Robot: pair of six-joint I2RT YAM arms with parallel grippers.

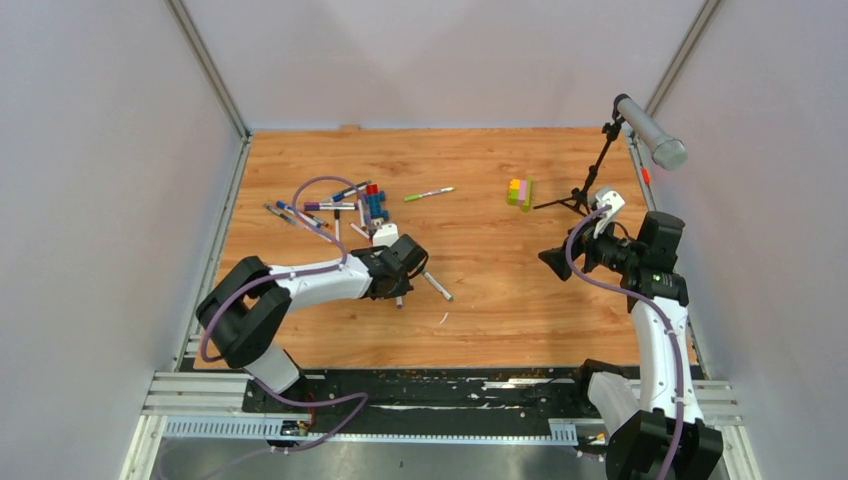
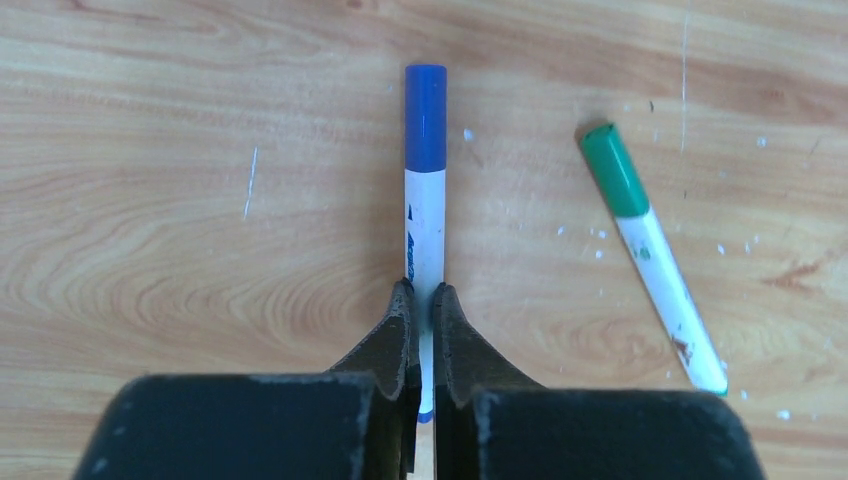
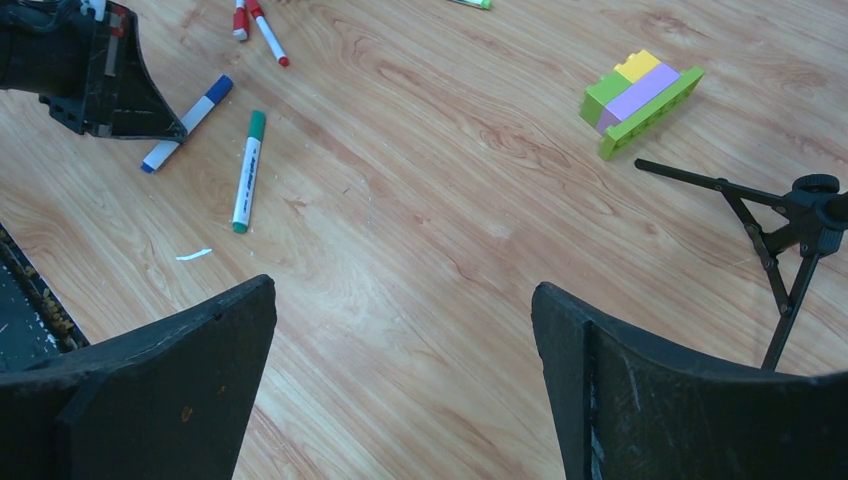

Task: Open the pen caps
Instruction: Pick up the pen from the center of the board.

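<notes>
My left gripper point(image 2: 421, 292) is shut on the white barrel of a blue pen point(image 2: 425, 235) that lies on the wooden table. Its blue pen cap point(image 2: 425, 118) points away from the fingers and is on the pen. Just to the right lies a green pen point(image 2: 655, 275) with its green cap point(image 2: 614, 170) on. From above, the left gripper point(image 1: 399, 283) is low over the table's middle left. Several more pens point(image 1: 320, 210) lie in a heap behind it. My right gripper point(image 3: 400, 300) stands open and empty, held above the table at the right point(image 1: 553, 262).
A blue-and-red brick figure point(image 1: 375, 205) stands by the heap of pens. A lone green pen point(image 1: 430, 194) lies farther back. A yellow-green-pink block stack point(image 1: 519, 192) and a black microphone stand point(image 1: 585, 190) are at the back right. A small white scrap point(image 3: 193, 255) lies near the front.
</notes>
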